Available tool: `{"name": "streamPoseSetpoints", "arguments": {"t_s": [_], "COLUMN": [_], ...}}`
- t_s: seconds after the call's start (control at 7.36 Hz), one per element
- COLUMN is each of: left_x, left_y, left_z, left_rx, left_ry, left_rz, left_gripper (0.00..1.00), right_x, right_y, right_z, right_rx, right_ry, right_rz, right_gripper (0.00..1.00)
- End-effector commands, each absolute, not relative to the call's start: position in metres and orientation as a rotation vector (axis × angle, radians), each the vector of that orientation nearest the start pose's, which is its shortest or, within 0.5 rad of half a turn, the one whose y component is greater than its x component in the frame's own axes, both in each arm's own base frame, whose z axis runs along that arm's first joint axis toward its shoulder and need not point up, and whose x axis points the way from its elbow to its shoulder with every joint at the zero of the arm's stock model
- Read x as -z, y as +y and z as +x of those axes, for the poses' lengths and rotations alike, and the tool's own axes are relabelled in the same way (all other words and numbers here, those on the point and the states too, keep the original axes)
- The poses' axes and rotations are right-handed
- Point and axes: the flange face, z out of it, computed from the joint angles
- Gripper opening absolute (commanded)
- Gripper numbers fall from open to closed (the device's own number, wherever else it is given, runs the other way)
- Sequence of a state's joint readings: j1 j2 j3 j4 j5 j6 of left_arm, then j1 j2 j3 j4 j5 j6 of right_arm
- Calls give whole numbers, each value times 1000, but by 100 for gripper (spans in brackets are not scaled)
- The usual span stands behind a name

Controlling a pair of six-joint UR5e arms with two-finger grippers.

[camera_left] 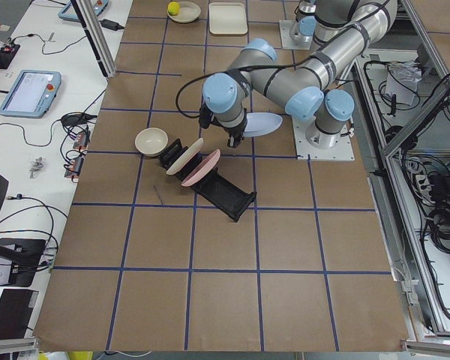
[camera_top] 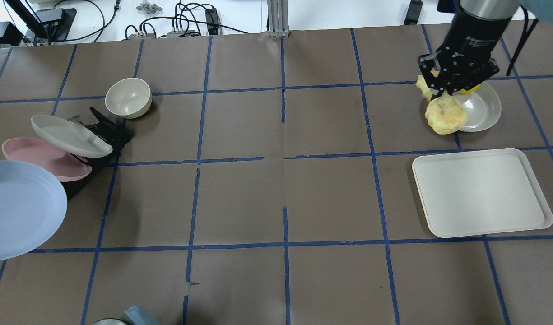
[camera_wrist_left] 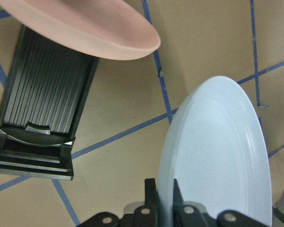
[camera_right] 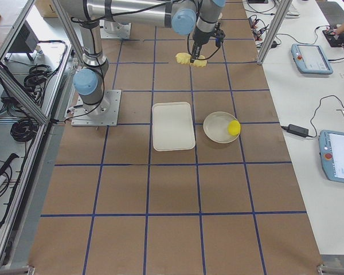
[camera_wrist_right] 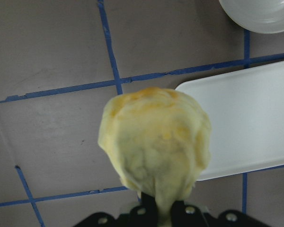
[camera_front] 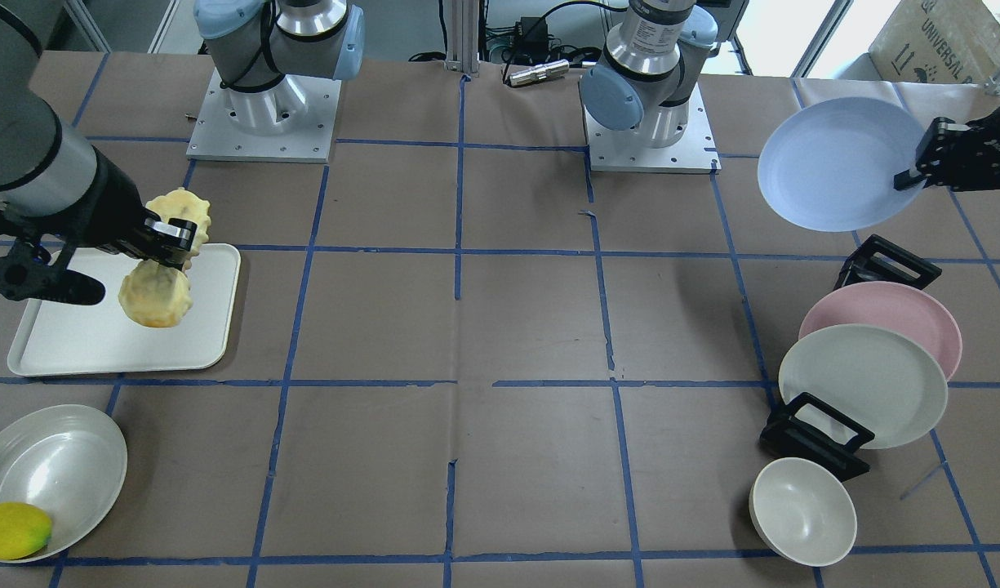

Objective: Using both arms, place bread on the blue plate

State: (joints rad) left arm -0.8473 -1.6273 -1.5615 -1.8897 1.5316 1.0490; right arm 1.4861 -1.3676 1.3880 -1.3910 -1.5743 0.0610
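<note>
R gripper point(camera_front: 175, 239) clamped on bread point(camera_front: 158, 286), aloft over tray point(camera_front: 100, 347) edge. L gripper point(camera_front: 914, 173) pinching blue plate point(camera_front: 834, 163) rim, aloft beyond rack point(camera_front: 818, 441). Well apart. Rec: level plate, meet mid-table, lower bread gently.

**One word legible, on a box**

The only text that reads clearly is "UNIVERSAL", in dark capitals on the cardboard box point(camera_front: 948, 37) beyond the table's corner, behind the blue plate point(camera_front: 834, 163) in the front-facing view. The top of the box is cut off by the picture's edge. Two upright arrows are printed beside the word.

A pale label point(camera_front: 656, 31) on the left arm point(camera_front: 630, 90), to the side of the blue plate, carries print too small to read.
</note>
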Motion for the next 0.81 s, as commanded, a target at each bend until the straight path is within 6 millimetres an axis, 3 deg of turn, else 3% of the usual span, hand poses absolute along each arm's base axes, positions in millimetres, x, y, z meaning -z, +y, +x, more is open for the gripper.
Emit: {"name": "streamPoseSetpoints", "arguments": {"t_s": [0.0,0.27,0.41,0.54,0.68], "left_x": [-450,-412,-377,-345,-332], "left_y": [-487,-510,-533,-539,-542], "left_z": [63,-44,-88,-127,-163], "left_rx": [-370,-369,-299,-393,-393], "left_ry": [3319,3292,3339,3385,3420], "left_rz": [515,489,440,347,265], "left_gripper": [8,8,8,8,8], "right_x": [-445,-445,-444,-445,-443], "right_y": [-566,-566,-566,-566,-567], "right_z": [107,107,108,108,108], "right_rx": [-362,-362,-366,-361,-371], "right_ry": [3128,3127,3125,3119,3120], "right_rz": [224,227,227,228,227], "right_gripper": [7,7,6,7,7]}}
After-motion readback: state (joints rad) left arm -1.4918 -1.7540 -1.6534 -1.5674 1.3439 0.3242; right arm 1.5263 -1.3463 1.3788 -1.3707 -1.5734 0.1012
